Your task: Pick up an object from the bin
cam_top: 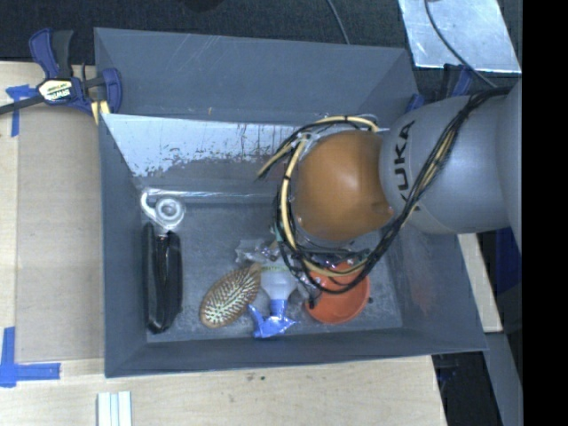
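Observation:
My gripper (312, 266) is low in the bin's front right part, mostly covered from above by the arm's orange dome and cables. An orange round cup-like thing (339, 305) lies right under it, half hidden. Just to its left are a white and blue crumpled thing (273, 311) and a small silvery crinkled piece (254, 254). A golden oval hairbrush head (230, 296) lies left of those on the bin floor.
A long black tool (163, 278) lies along the bin's left wall, with a silver-white ring (163, 209) at its far end. The arm's grey body fills the bin's right side. The back wall slopes up behind the things.

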{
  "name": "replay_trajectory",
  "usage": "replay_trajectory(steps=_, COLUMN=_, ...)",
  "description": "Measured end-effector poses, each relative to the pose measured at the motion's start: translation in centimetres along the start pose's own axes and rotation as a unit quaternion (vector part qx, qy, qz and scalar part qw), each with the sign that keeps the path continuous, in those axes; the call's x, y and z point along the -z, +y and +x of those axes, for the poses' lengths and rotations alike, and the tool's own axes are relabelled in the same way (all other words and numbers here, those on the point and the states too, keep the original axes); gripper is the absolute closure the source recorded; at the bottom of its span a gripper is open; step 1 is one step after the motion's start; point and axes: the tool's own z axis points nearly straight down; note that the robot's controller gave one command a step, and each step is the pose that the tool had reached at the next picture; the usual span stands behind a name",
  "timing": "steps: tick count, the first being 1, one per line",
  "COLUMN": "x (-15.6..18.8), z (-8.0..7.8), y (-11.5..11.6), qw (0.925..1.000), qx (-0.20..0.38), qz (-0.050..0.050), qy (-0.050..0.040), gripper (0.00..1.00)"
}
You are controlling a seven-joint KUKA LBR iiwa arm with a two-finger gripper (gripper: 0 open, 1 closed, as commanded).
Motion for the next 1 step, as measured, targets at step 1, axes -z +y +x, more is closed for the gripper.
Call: replay_trajectory(steps=1, x=0.16, z=-0.29, y=0.03, qw=0.9996, qx=0.029, qz=0.001, qy=-0.0014, gripper=1.0)
